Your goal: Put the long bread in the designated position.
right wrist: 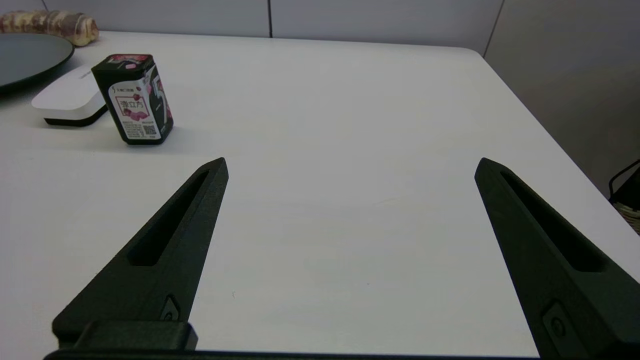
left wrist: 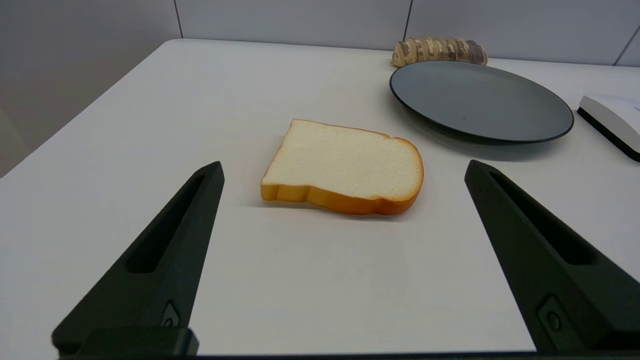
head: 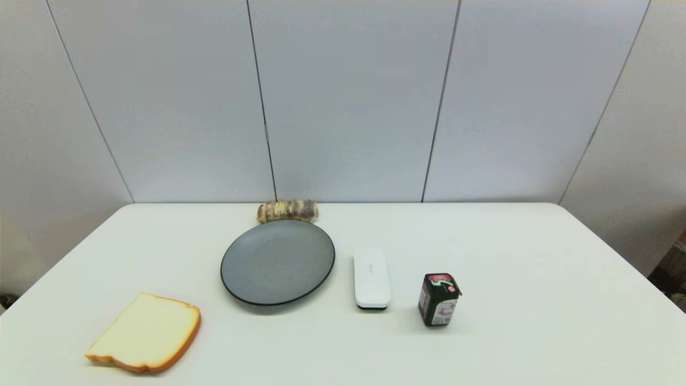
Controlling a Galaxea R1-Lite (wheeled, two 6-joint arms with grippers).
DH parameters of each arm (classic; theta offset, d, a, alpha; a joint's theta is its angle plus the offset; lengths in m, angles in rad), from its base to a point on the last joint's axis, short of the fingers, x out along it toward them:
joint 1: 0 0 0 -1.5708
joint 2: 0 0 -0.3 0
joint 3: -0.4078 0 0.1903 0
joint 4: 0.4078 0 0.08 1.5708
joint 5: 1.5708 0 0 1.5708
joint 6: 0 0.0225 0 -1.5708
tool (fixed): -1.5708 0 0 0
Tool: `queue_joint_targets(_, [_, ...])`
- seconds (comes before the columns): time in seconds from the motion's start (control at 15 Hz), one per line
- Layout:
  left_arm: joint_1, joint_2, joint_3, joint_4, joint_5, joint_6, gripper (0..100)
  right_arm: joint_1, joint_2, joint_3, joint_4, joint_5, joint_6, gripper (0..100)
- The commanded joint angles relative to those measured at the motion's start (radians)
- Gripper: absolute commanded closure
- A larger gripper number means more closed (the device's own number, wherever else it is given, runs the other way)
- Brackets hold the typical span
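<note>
The long bread [head: 288,210] lies crosswise at the table's far edge, just behind the dark-grey plate [head: 241,262]; the left wrist view catches the long bread [left wrist: 439,50] too, and one end of the long bread [right wrist: 50,24] shows in the right wrist view. Neither arm appears in the head view. My left gripper [left wrist: 343,169] hovers open over the near left of the table, facing the toast slice [left wrist: 344,167]. My right gripper [right wrist: 350,165] is open over bare table at the near right, holding nothing. The designated position carries no marking that I can see.
A toast slice [head: 146,332] lies at the front left. A white remote [head: 371,277] sits right of the plate, and a small black box [head: 439,299] stands right of the remote. A grey wall rises behind the table.
</note>
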Motion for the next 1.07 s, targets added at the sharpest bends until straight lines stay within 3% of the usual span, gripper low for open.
queue_joint_targets(0.07, [0.000,0.000,0.000,-0.001,-0.001,-0.002,0,0.000,0.001,0.000,0.000,0.000,-0.001,0])
queue_joint_targets(1.07, [0.000,0.000,0.002,-0.001,-0.001,0.000,0,0.000,0.001,0.000,0.000,-0.003,0.001,0])
